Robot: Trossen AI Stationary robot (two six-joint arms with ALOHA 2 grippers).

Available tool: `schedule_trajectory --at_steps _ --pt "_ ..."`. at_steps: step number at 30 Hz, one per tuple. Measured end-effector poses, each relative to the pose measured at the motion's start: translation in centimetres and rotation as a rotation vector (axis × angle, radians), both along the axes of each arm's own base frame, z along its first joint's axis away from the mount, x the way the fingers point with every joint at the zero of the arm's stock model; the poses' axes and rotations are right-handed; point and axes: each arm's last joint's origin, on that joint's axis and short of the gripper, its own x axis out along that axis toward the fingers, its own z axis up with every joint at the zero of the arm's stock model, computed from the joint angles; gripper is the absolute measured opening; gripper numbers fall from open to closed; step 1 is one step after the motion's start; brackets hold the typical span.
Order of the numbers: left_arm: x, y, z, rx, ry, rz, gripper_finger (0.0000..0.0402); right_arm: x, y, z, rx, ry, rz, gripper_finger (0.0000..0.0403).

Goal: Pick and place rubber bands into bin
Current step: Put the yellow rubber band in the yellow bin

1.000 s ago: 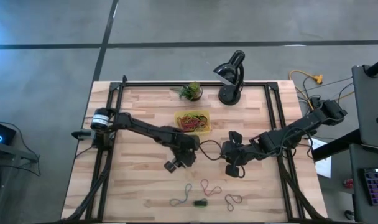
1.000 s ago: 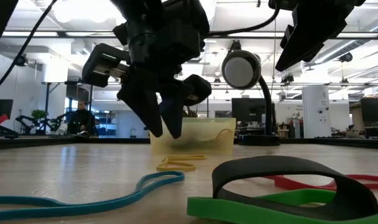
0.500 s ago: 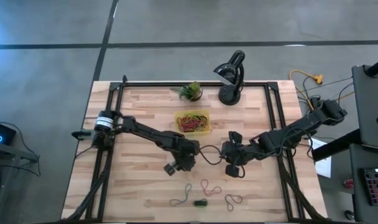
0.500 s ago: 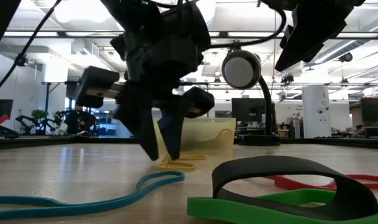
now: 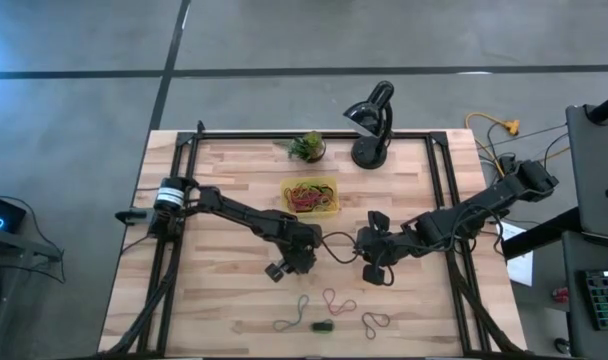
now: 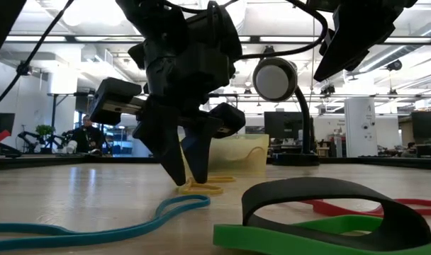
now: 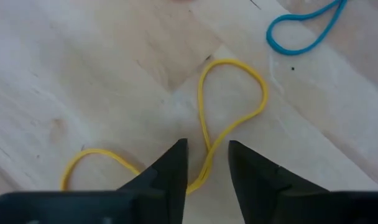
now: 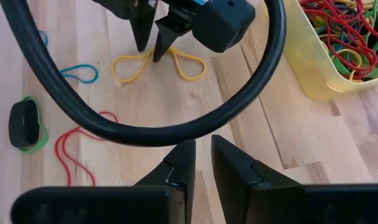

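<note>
Rubber band, a thin yellow twisted loop (image 7: 229,102), lies flat on the wooden worktop (image 7: 83,68), its crossing between the spread left claw (image 7: 206,163) fingers; seemingly touching down, pinch squarely there.

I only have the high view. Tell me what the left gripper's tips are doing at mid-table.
Observer: In the left wrist view, the left gripper is open, with one finger on each side of the pinched waist of a yellow rubber band.
Operator: Confirm its height.
Observer: In the low view, its fingertips reach down to the table at that band.
Operator: Report the right gripper.
Observer: The right gripper hangs above the wood, narrowly open and empty, with a black cable crossing ahead of it.
</note>
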Motion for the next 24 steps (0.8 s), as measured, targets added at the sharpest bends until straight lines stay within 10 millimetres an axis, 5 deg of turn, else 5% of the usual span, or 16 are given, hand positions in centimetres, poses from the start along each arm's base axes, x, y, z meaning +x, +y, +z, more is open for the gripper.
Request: schedule_trajectory --at_steps 9,24 --pt "-0.1 0.7 -0.4 0.035 0.001 -0.003 0.0007 0.0 0.0 0.0 0.000 -0.001 0.000 0.0047" --pt "-1.0 1.1 2.6 0.078 -0.045 0.012 0.0000 0.0 0.0 -0.1 -0.003 0.002 0.003 0.0047"
